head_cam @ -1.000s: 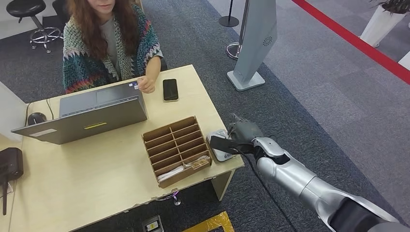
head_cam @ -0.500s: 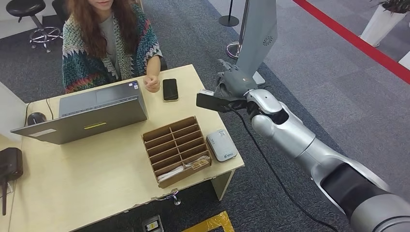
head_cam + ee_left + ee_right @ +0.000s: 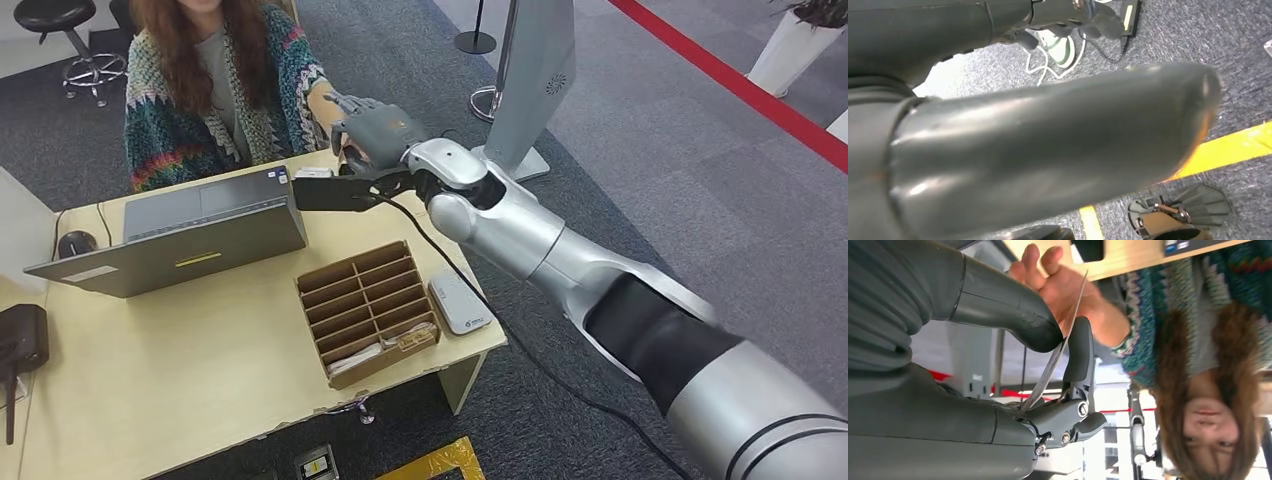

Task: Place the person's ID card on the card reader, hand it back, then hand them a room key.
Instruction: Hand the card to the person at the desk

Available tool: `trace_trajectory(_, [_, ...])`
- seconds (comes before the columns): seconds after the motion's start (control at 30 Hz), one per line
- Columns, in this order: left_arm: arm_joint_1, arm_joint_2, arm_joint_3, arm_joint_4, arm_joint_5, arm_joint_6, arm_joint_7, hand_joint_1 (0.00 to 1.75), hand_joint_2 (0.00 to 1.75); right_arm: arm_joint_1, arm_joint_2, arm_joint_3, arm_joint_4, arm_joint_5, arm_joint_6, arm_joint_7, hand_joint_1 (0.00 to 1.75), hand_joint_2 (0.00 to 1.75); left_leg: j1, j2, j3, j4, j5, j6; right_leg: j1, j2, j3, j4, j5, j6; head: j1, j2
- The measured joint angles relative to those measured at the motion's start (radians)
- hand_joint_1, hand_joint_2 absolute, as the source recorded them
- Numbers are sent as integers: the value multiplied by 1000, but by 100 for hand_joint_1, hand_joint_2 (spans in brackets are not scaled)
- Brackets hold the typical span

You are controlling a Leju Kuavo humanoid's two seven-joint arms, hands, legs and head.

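Starting nearest the robot: wooden divider box [image 3: 366, 310] close to the table's [image 3: 200, 390] near edge, a few cards lying in its nearest slots. Grey card reader [image 3: 459, 303] just beside the box, hard against the right edge near the front right corner, nothing resting on it. Open laptop [image 3: 175, 232] over toward the left edge, lid facing the robot.

Further back, right hand [image 3: 372, 135] reaching out over the far right corner, thumb and one dark finger [image 3: 1079, 350] pinching the ID card [image 3: 1058, 352]. Seen edge-on in the right wrist view, so just a thin pale sliver, long axis running out past the fingertips toward the person's hand [image 3: 1060, 282]. That hand open right behind the card's far end; touching or not, can't tell. In the head view, person's arm [image 3: 322, 100] coming in behind the robot's hand, card itself tucked out of sight there.

Bare tabletop between box and laptop. Grey carpet beyond the right edge, with a grey standing sign [image 3: 530, 80] off the far right corner.

Left hand [image 3: 1048, 150]: big grey blur over carpet and a yellow floor line, dark jointed fingers visible along the top of the view.
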Motion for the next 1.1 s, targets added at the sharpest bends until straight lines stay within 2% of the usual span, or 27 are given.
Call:
trace_trajectory(0.23, [3, 0, 0, 0, -6, 0, 5, 0, 0, -74, 124, 68, 215, -43, -35, -43, 175, 175, 0, -1, 0, 0, 0, 0, 0, -1, 0, 0, 0, 0, 0, 0])
trace_trajectory(0.43, [13, 1, 0, 0, -5, 3, 5, 0, 0, -101, 190, 103, 346, -46, -52, -63, 173, 175, 0, -1, 0, 0, 0, 0, 0, -1, 0, 0, 0, 0, 0, 0])
trace_trajectory(0.47, [14, 1, 0, 0, -5, 3, 5, 0, 0, -104, 198, 108, 363, -46, -56, -66, 139, 175, 0, -1, 0, 0, 0, 0, 0, -1, 0, 0, 0, 0, 0, 0])
trace_trajectory(0.57, [18, 3, 1, 0, 0, 4, 5, 0, 0, -107, 215, 119, 403, -53, -80, -73, 10, 175, 0, -1, 0, 0, 0, 0, 0, 0, -1, 0, 0, 0, 0, 0])
trace_trajectory(0.6, [20, 3, 2, 0, 2, 5, 4, 0, 0, -108, 219, 122, 414, -57, -93, -73, 0, 131, 0, -1, 0, 0, 0, 0, 0, 0, -1, 0, 0, 0, 0, 0])
trace_trajectory(0.7, [29, 4, 3, 0, 9, 10, 0, 0, 0, -109, 229, 129, 441, -65, -139, -74, 0, 0, 0, -1, 0, 0, 0, 0, 0, 0, -1, 0, 0, 0, 0, 0])
trace_trajectory(0.93, [48, 4, 10, 0, 25, 23, -24, 0, 0, -107, 218, 121, 442, -149, -236, -79, 0, 0, 0, 1, 1, 1, 0, 0, 0, 1, -1, -1, 0, 0, 0, 0])
trace_trajectory(1.07, [64, 4, 21, 2, 44, 27, -43, 0, 0, -74, 180, 71, 342, -284, -279, -102, 0, 175, 0, 1, 1, 1, 0, 0, 0, 1, -1, -1, 0, 0, 0, 0])
trace_trajectory(1.1, [68, 5, 24, 3, 49, 27, -48, 0, 0, -57, 167, 53, 304, -331, -278, -114, 0, 175, 0, 1, 2, 1, 0, 0, 0, 2, -1, -1, 0, 0, 0, 0])
